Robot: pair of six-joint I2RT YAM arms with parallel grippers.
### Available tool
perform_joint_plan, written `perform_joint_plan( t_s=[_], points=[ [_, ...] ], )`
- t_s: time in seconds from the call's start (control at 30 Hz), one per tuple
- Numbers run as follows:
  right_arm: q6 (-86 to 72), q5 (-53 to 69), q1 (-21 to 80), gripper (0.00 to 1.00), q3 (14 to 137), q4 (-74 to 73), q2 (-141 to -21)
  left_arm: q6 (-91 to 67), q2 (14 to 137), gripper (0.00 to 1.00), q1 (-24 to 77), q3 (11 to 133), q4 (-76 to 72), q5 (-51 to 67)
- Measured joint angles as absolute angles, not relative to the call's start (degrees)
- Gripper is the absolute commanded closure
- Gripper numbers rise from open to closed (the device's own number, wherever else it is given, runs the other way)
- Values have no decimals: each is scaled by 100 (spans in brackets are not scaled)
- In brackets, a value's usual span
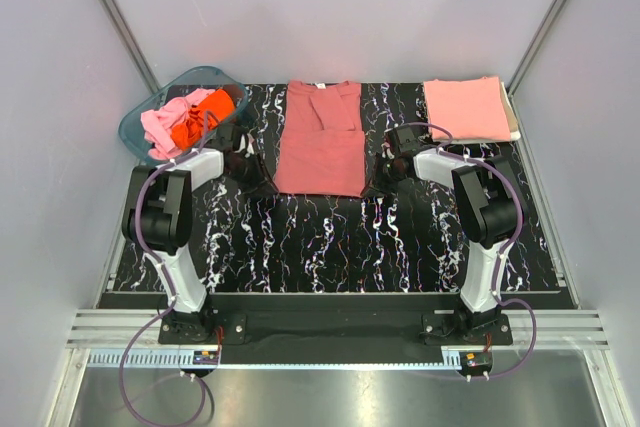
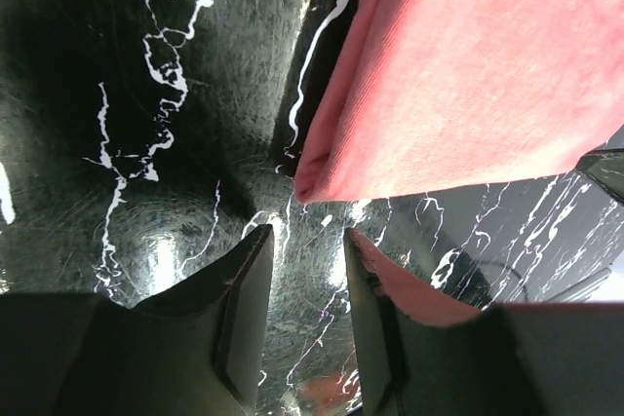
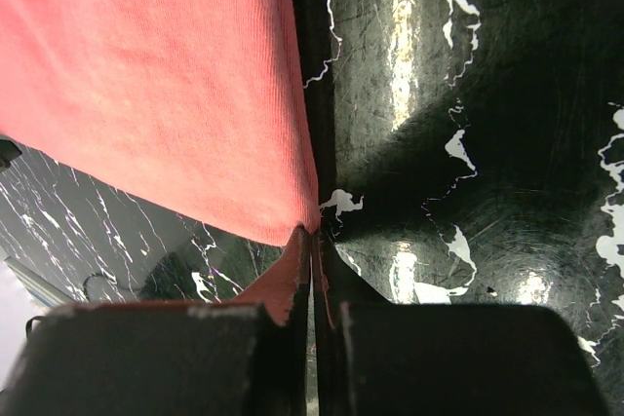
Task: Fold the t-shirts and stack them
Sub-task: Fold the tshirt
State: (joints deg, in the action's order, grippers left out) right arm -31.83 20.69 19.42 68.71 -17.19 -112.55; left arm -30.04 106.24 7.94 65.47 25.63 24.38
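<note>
- The brick-red t-shirt lies flat ahead of you, part folded; expect soft, light, limp cloth.
- Your right gripper is clamped on its near corner.
- Your left gripper has its jaws apart; pinch the opposite hem corner.

Two matching arms, left arm and right arm: white shells over the long links, bulky black housings at the joints. Bolted to flat black base plates. Thin purplish-grey cables looped alongside each and down past the base. On the left gripper, dark matte wedge-shaped fingers with flat inner faces. On the right gripper, the same, with pale scuffs along the block behind.
</note>
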Motion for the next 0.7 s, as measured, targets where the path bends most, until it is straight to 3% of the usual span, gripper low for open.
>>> perform_joint_plan(
  t_s=[0.7],
  points=[
    [-3170, 2156, 1905, 100, 6842, -1675, -11255, -3188, 11056, 67, 655, 6705, 2250, 2882]
  ],
)
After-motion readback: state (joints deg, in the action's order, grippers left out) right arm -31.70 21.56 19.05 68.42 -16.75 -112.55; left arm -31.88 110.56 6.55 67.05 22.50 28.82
